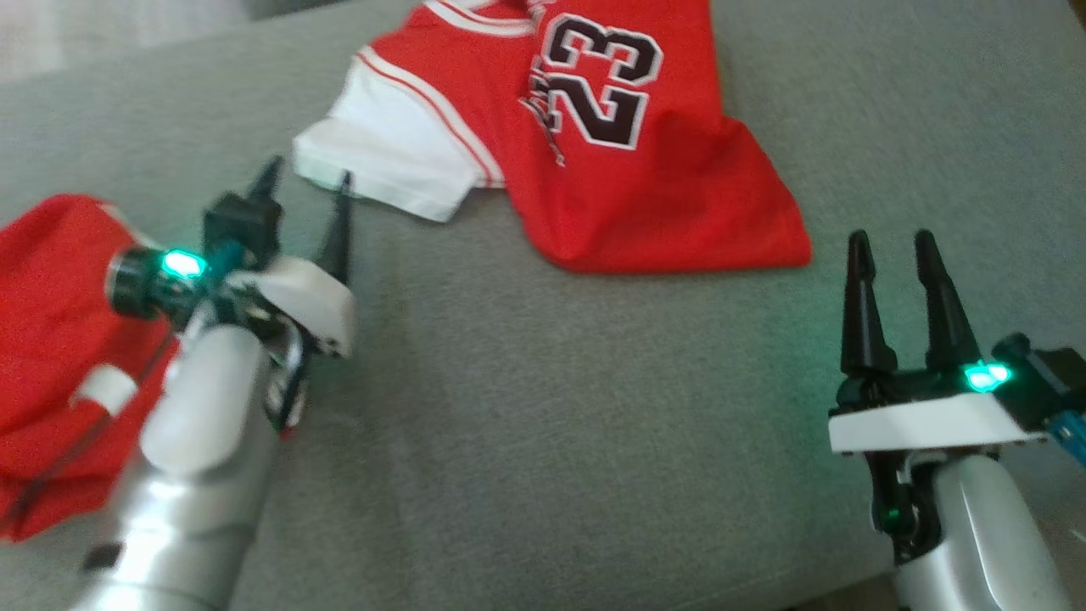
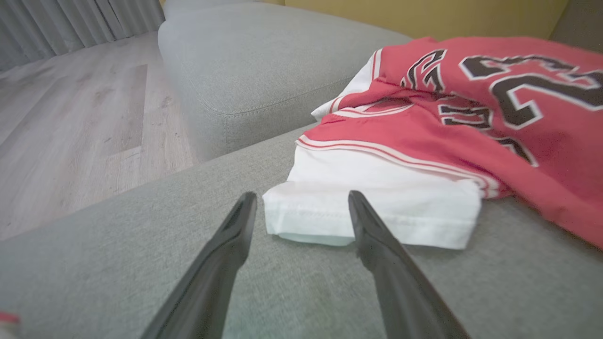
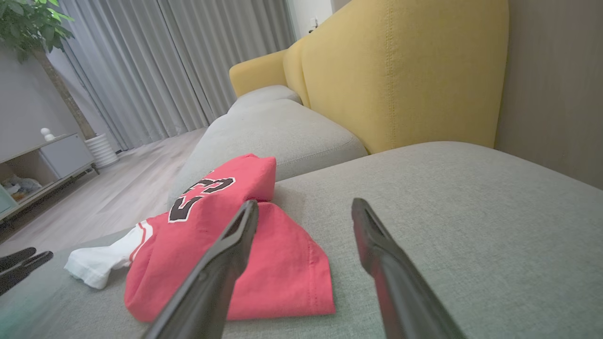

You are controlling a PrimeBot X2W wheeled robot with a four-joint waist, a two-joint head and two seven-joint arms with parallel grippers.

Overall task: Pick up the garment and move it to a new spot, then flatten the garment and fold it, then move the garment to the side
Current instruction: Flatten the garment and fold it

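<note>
While the red jersey (image 1: 645, 161) lies crumpled at twelve o'clock on the grey sofa (image 1: 551, 407), my left gripper (image 1: 307, 174), wide open and empty, points at its white sleeve (image 1: 382, 161). My right gripper (image 1: 892, 242), at four o'clock, gapes empty too.

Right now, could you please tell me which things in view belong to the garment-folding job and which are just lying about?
In the job: red number 23 jersey; open left gripper at its white sleeve; open right gripper; grey sofa seat underneath.
Lying about: second red garment, at far left; yellow backrest; curtains; potted plant; cabinet.
</note>
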